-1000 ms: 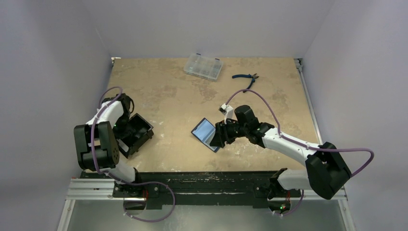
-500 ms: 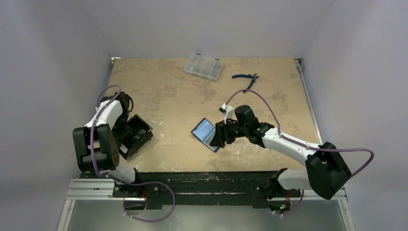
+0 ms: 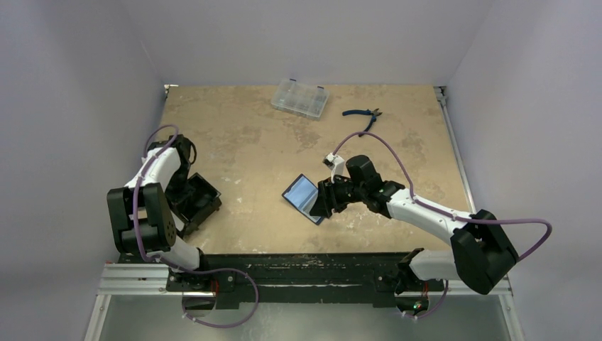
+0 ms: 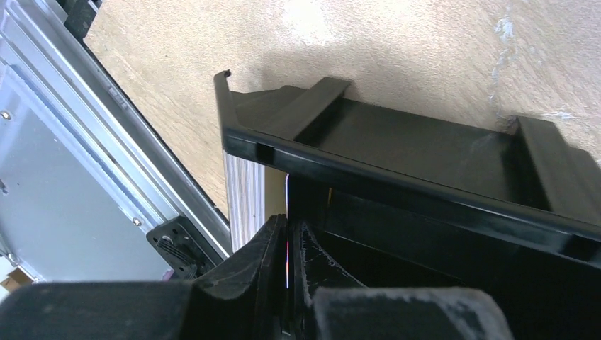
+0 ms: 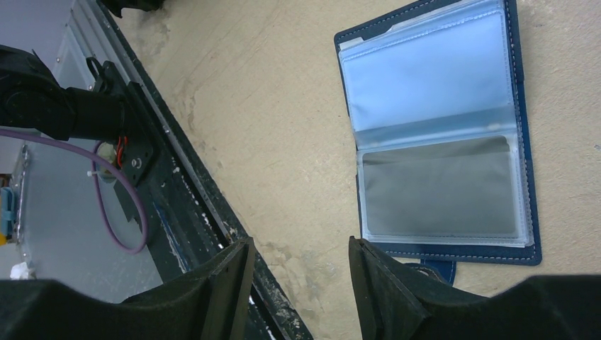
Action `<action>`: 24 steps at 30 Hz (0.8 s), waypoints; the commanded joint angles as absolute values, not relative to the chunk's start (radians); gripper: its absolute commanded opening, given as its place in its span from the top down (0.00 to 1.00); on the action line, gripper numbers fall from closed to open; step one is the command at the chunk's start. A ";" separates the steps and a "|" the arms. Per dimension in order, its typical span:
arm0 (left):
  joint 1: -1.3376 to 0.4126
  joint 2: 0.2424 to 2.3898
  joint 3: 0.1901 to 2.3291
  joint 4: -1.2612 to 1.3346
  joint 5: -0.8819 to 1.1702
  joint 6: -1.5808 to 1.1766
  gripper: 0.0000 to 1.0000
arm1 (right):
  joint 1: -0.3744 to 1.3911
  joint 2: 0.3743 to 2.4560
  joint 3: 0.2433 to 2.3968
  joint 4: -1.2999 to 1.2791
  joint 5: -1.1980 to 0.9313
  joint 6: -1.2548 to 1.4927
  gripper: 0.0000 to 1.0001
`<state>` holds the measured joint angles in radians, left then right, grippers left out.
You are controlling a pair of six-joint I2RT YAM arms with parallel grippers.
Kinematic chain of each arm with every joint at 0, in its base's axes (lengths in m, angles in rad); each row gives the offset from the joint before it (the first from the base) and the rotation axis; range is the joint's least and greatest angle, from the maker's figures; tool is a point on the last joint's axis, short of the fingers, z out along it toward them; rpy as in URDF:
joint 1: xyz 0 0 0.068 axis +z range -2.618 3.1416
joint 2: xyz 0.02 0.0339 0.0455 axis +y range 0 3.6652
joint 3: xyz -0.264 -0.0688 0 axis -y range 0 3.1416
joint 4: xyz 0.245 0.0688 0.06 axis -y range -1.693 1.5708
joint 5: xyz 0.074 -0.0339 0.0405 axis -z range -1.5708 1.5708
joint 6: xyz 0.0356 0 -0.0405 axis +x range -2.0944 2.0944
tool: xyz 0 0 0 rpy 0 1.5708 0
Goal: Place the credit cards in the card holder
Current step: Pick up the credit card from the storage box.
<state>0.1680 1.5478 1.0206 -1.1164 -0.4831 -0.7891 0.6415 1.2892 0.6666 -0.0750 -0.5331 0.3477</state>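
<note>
The card holder [image 3: 302, 192] lies open on the table, navy blue with clear sleeves [image 5: 436, 127]. A grey credit card [image 5: 436, 188] sits in its nearer sleeve. My right gripper [image 5: 301, 265] is open just beside the holder's near edge, with one fingertip [image 5: 383, 283] by the snap tab and nothing between the fingers. My left gripper [image 4: 288, 234] reaches into the black box [image 4: 397, 170] at the table's left. It is shut on the thin edge of another credit card [image 4: 287, 198], which stands upright between the pads. The rest of that card is hidden.
A clear compartment case [image 3: 299, 98] and blue pliers [image 3: 362, 114] lie at the back of the table. The black box [image 3: 195, 206] is near the left edge. A metal rail [image 3: 284, 266] runs along the near edge.
The left gripper has closed from open onto the card's edge, and the black box has shifted slightly left and nearer. The right arm and the card holder have not moved.
</note>
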 commanded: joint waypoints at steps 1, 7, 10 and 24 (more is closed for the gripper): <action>0.175 1.528 1.073 -1.151 -0.500 -0.777 0.99 | 0.644 1.290 0.682 -0.068 -0.516 0.334 0.41; 0.175 1.494 1.095 -1.175 -0.535 -0.799 1.00 | 0.644 1.292 0.684 -0.069 -0.515 0.335 0.41; 0.175 1.477 1.096 -1.176 -0.532 -0.798 1.00 | 0.644 1.293 0.683 -0.069 -0.515 0.333 0.41; 0.175 1.353 1.214 -1.280 -0.601 -0.798 1.00 | 0.644 1.298 0.683 -0.067 -0.518 0.333 0.41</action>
